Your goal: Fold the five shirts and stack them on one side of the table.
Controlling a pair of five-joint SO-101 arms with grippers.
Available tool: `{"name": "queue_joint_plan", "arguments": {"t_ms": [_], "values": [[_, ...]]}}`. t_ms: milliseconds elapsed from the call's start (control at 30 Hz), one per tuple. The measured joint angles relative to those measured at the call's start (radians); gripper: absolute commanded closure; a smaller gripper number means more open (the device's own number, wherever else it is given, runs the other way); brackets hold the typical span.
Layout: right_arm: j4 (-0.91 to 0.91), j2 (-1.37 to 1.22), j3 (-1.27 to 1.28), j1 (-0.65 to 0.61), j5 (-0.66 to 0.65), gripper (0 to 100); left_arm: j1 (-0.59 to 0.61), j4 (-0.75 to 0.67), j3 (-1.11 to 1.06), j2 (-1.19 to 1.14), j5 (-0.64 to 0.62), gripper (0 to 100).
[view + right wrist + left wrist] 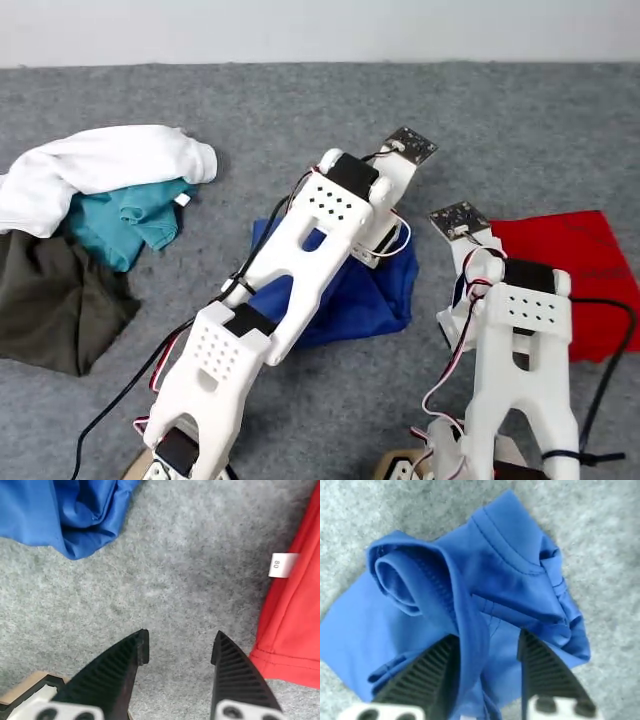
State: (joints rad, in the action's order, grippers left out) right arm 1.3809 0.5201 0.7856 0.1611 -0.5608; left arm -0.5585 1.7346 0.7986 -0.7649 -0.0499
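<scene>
Left wrist view puts the left gripper right over the crumpled royal-blue jersey shirt. Its ribbed black jaws are parted, astride a raised ridge of cloth that touches one finger but isn't pinched, so released as far as I can judge. That ridge is what the next move turns on: its long axis runs straight out from betw. the jaws toward a rolled tube of cloth, prob. a sleeve, i.e. along the arm's reach w/ the jaws set across it. A plain squeeze should catch it, no wrist turn needed, I'd say.

Right gripper is also part open, nothing in it. It sits over the bare grey felt-covered table, betw. a bunched corner of the blue shirt and the hem of the flat red cotton shirt, apart from both, red the nearer. So the left arm is on the blue shirt, the right only beside it.

High view: blue shirt lies mid-table toward the near edge, red shirt by the right edge. Farther off, by the left edge, is a loose heap: dark olive shirt, teal shirt partly over it, white shirt draped on top. All three are unfolded and well apart from both arms
</scene>
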Motion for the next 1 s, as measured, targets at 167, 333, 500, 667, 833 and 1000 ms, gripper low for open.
{"name": "queue_joint_plan", "arguments": {"t_ms": [167,333,500,667,833,1000], "values": [[0.0,0.0,0.0,0.0,0.0,78.6,-0.038,0.0,0.011,0.0,0.0,83],[0.0,0.0,0.0,0.003,0.0,78.6,-0.101,0.0,0.032,-0.006,-0.006,83],[0.0,0.006,0.003,-0.02,0.005,78.6,-0.104,0.003,0.074,-0.009,-0.006,83],[0.0,0.006,0.003,-0.038,0.006,78.6,-0.103,0.003,0.077,-0.009,-0.008,83],[0.0,0.006,0.003,-0.023,0.006,78.6,-0.109,0.002,0.077,-0.009,-0.008,83],[-0.035,0.006,-0.017,0.17,0.057,78.6,-0.212,0.005,0.12,-0.009,-0.003,83]]}}
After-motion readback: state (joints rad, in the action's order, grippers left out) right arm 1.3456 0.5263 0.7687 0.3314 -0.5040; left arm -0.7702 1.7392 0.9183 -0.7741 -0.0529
